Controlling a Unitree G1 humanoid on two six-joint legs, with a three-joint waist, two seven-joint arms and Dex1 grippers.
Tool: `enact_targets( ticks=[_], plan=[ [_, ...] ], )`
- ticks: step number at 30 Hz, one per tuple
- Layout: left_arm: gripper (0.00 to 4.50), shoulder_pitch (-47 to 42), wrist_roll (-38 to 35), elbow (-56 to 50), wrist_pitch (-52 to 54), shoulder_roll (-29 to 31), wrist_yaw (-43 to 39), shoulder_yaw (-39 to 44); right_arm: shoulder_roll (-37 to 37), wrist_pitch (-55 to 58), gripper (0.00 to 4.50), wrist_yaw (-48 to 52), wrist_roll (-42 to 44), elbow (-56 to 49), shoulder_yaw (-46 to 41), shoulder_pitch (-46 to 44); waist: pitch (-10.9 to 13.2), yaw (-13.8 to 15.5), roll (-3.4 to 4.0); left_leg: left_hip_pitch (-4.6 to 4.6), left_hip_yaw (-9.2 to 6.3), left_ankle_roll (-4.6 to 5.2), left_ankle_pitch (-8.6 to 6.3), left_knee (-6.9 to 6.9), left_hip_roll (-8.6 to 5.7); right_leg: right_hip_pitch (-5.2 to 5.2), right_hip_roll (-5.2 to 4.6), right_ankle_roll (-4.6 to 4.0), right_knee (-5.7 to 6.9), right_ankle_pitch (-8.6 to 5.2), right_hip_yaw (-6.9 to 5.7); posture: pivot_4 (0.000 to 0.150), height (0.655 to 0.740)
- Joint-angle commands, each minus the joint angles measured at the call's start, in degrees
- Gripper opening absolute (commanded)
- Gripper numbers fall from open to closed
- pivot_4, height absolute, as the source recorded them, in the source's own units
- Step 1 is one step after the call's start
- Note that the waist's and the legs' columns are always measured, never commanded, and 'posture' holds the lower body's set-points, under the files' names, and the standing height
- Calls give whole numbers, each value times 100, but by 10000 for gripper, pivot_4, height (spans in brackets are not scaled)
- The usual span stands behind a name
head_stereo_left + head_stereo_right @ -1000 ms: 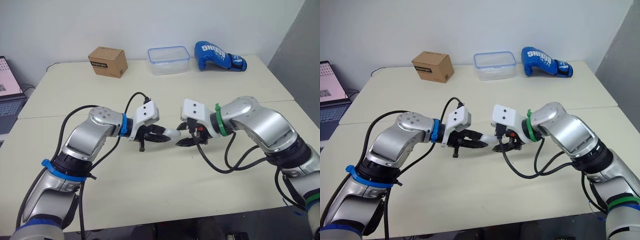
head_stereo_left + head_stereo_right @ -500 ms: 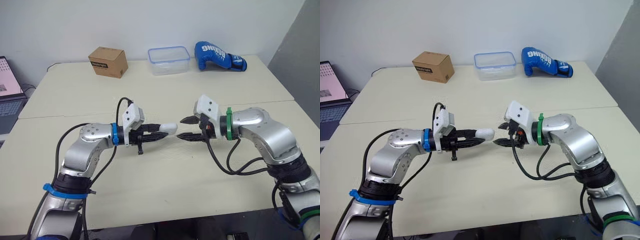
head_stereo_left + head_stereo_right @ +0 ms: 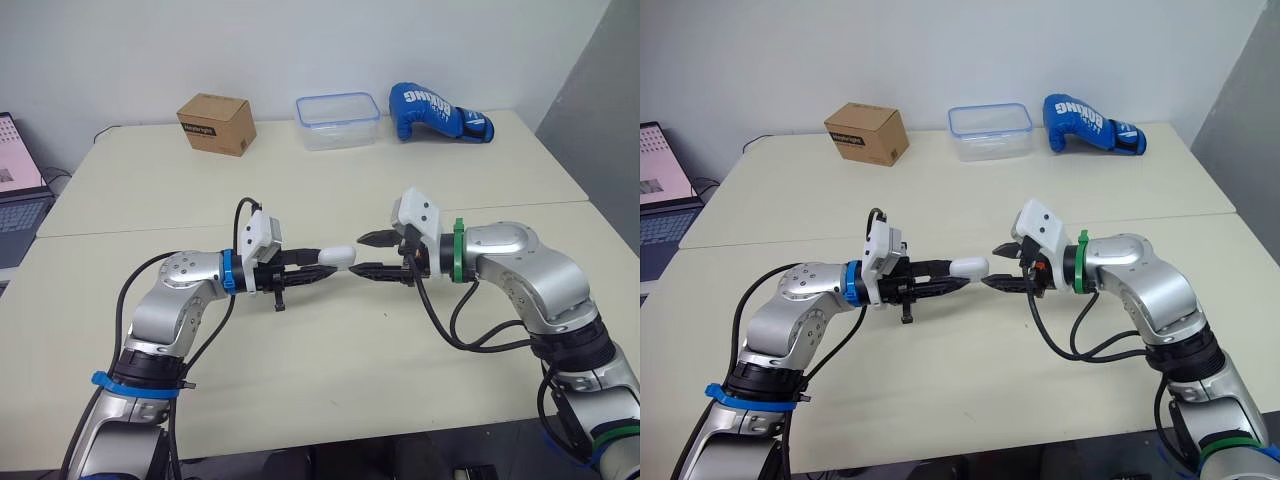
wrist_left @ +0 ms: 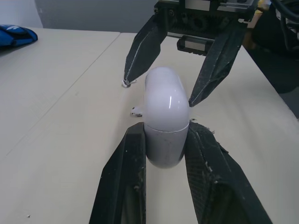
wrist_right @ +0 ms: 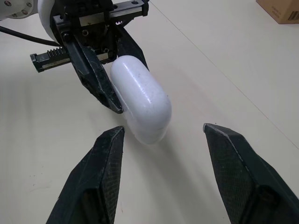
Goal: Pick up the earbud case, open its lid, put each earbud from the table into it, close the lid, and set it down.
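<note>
Left gripper clamped on earbud case, lid shut, held above table mid-scene. Right gripper fingers apart, tips just right of case. Two earbuds on table nearby

Worktop: pale cream, matte, two slabs butted along a straight seam running left to right.

Far slab, along the back edge:
- brown cardboard box with dark print, left
- clear rectangular plastic container with a blue rim, centre
- blue boxing glove with white lettering, right, on its side

Near slab: two small white earbuds lie on the surface near the middle.
</note>
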Motion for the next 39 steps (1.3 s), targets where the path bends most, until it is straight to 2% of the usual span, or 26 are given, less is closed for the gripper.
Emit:
enact_targets(
  ticks=[1, 16, 28, 34, 39],
  plan=[
    [7805, -111, -164, -138, 14, -7, -102, 17, 71, 19, 27995, -69, 103, -99, -155, -143, 0, 0, 0, 0, 0, 0, 0, 0, 0, 0, 0, 0, 0, 0, 0, 1500, 7307],
    [7805, 92, -159, -352, 99, 12, -256, -188, 315, 97, 27995, -202, 207, 6, -308, -406, 0, -4, 0, 1, -1, 0, 0, 0, 0, 0, 0, 0, -1, 0, 1, 1500, 7307],
    [7805, 26, -148, -101, -109, -4, -88, -12, 182, 310, 27995, -99, 531, 3, -509, -605, 0, -3, 1, 1, -1, 0, 0, -1, 0, 0, 1, 0, 0, 0, 1, 1500, 7307],
    [7805, -18, -191, 22, -153, 180, -55, 257, -349, 195, 27995, -211, -119, 944, -188, -885, 0, -1, 0, 2, -1, 0, 0, -1, 0, 1, 1, 0, -1, 0, -1, 1500, 7307],
    [7805, -64, -252, -53, -84, 226, 50, 447, -469, -84, 27995, -201, -683, 1391, 231, -747, 0, -11, 1, 2, 6, 0, 0, -4, 1, -3, 0, 0, -1, 0, 3, 1500, 7307]
  ],
)
